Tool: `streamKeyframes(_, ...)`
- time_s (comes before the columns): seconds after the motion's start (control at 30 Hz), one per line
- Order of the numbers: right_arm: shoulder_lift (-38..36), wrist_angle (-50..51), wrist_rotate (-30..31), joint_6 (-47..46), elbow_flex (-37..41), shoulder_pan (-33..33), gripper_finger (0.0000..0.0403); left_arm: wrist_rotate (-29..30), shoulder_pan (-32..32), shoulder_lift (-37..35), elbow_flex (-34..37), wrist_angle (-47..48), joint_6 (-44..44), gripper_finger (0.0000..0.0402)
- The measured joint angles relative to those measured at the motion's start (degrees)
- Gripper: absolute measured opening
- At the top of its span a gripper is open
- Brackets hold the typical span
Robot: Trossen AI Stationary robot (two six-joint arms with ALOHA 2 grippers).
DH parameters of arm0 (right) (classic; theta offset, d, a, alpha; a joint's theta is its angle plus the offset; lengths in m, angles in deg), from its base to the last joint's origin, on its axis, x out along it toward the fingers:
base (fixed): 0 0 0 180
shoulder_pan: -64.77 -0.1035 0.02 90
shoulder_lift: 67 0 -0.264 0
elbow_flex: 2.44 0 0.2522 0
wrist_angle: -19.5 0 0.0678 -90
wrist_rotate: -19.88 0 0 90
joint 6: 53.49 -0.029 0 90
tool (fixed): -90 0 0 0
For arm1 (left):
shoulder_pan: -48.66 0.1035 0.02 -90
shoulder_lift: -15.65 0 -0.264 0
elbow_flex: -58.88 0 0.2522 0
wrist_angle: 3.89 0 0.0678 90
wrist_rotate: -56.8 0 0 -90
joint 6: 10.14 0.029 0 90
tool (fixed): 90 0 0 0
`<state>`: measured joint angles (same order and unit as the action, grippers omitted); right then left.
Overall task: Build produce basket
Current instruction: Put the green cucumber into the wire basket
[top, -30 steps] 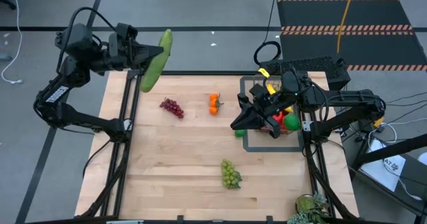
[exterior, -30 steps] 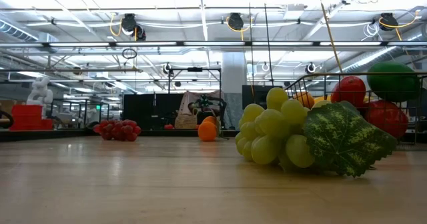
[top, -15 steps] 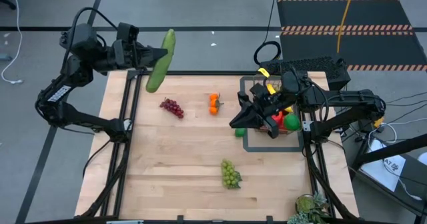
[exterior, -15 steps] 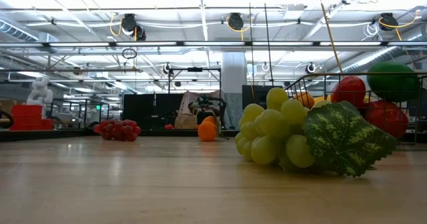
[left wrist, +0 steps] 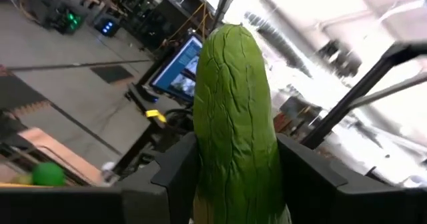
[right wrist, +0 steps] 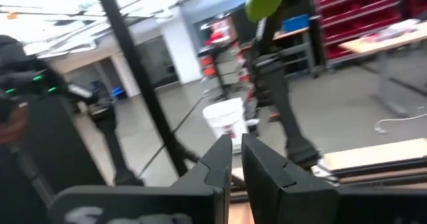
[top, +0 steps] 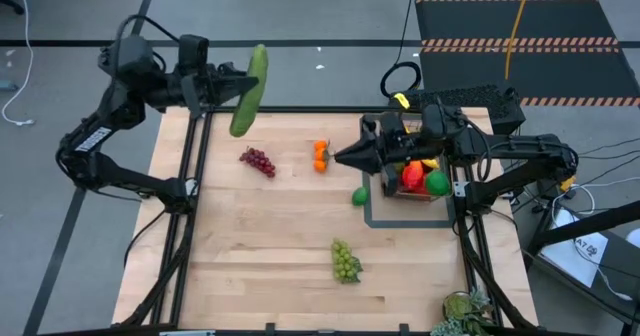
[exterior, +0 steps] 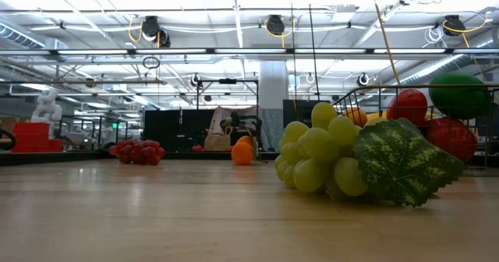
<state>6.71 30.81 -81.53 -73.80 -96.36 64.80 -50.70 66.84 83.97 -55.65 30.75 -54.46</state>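
My left gripper (top: 228, 82) is shut on a long green cucumber (top: 249, 90), high over the table's far left corner; the cucumber also fills the left wrist view (left wrist: 233, 117). My right gripper (top: 340, 157) is shut and empty, pointing toward the table's left, just left of the wire basket (top: 415, 173). The basket holds a red apple (top: 412, 175), a green fruit (top: 437, 183) and some yellow fruit. A lime (top: 360, 196) rests on the table beside the basket. An orange (top: 320, 154), purple grapes (top: 258, 161) and green grapes (top: 345, 261) lie on the wood. My left gripper pinches the cucumber between its two fingers (left wrist: 179, 174), on its two sides about midway along it (left wrist: 230, 184). The fingers come roughly level from the table's left and lie across the cucumber. The cucumber is lifted clear of the table, one end toward the far side.
A flat dark tray frame (top: 375, 216) lies under the basket at the right. The green grapes with a leaf (exterior: 343, 161) fill the near low view, with the basket (exterior: 425, 110) behind them. The wood between the fruits is bare. More greenery (top: 465, 311) lies at the near right corner.
My left gripper has carried the cucumber a little toward the table's right, still lifted clear. My right gripper has moved from over the lime, swung toward the far edge and tipped level, pointing left; the lime now shows whole on the table.
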Motion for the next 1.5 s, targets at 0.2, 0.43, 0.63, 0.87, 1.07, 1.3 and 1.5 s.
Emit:
streamKeyframes(0.2,0.0,-7.46,6.72,-2.8,0.03,0.01,0.0027,-0.01,-0.05,1.18,-0.04,-0.47,5.75,0.0184)
streamKeyframes(0.43,0.0,-14.21,14.43,2.11,0.02,-0.12,0.003,-0.01,-1.01,4.82,0.01,-8.82,7.09,0.0184)
streamKeyframes(0.63,0.98,-19.38,17.51,1.09,0.02,-0.39,0.0059,-0.13,-2.34,8.82,0.01,-18.99,5.42,0.0184)
streamKeyframes(0.87,2.79,-20.0,17.28,-0.92,0.02,-1.58,0.0133,-0.82,-3.68,14.4,0.01,-28.7,3.25,0.0184)
streamKeyframes(1.07,2.67,-20.02,11.85,-2.0,0.02,0.14,0.0213,-1.02,-4.73,18.21,0.01,-33.06,3.74,0.0184)
streamKeyframes(1.3,2.58,-19.93,4.87,-10.05,0.02,4.95,0.0297,-0.98,-5.49,22.15,0.01,-33.34,5.05,0.0184)
streamKeyframes(1.5,2.32,-16.02,-4.5,-17.97,0.04,9.13,0.0312,-0.21,-5.58,23.44,0.01,-33.95,5.62,0.0184)
